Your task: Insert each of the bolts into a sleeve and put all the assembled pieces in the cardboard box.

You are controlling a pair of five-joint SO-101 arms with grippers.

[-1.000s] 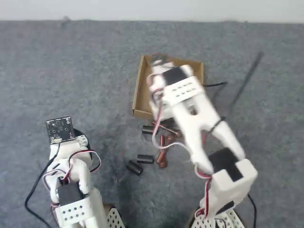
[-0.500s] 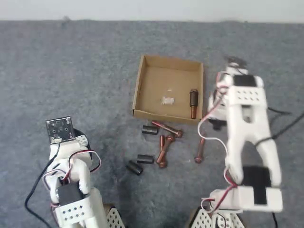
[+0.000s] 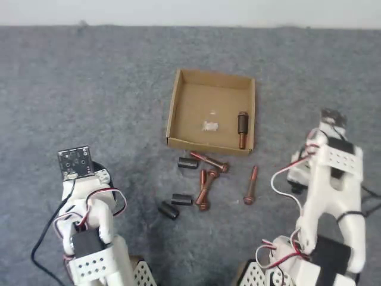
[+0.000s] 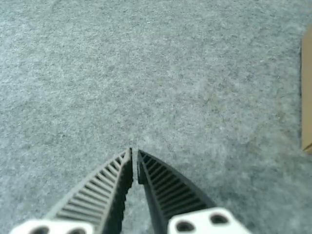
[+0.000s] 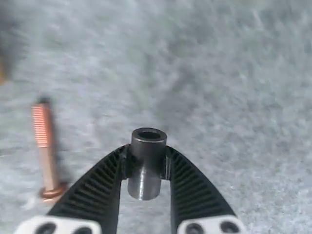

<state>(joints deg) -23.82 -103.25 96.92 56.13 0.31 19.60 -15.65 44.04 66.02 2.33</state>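
On carpet: we see loose bolts (image 3: 250, 185) and sleeves (image 3: 182, 199) near the box (image 3: 174, 113).
Box: one assembled piece (image 3: 242, 128) inside.
Right gripper (image 5: 146, 148): clenched on a sleeve (image 5: 145, 170).
Left gripper (image 4: 135, 155): closed, empty.

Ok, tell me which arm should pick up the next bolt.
Probably left: the left claw is empty, while the right claw is shut on a sleeve.

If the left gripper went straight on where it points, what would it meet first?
Likely just grey carpet; the shut left gripper aims beside the brown cardboard box, depth unclear.
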